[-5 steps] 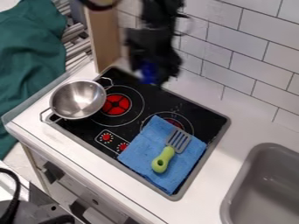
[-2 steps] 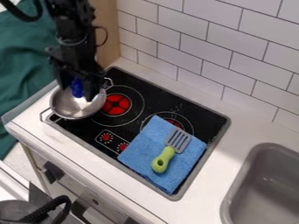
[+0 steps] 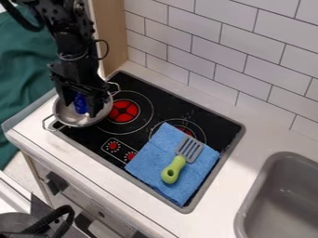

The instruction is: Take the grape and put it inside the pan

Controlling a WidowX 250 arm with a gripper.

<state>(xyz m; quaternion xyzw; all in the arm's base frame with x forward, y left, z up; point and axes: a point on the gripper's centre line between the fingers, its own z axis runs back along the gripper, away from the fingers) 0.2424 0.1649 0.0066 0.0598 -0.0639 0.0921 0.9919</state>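
Observation:
My gripper (image 3: 81, 108) hangs low at the left, its fingertips within the rim of the silver pan (image 3: 77, 121). Between its two fingers is the grape (image 3: 81, 103), a dark blue cluster, and the fingers are shut on it. The pan stands at the stove's left corner, its two wire handles sticking out. The gripper covers the back part of the pan's inside. Whether the grape touches the pan's bottom, I cannot tell.
Right of the pan is a red burner (image 3: 124, 110). A blue cloth (image 3: 152, 155) lies on the stove's right half, with a green-handled spatula (image 3: 173, 169) on it. The grey sink (image 3: 282, 200) is at the lower right, and a tiled wall (image 3: 248, 51) runs behind.
From above the back of the stove, my gripper moved left to the pan with the grape, then slightly down into it. Pan, cloth and spatula have stayed put.

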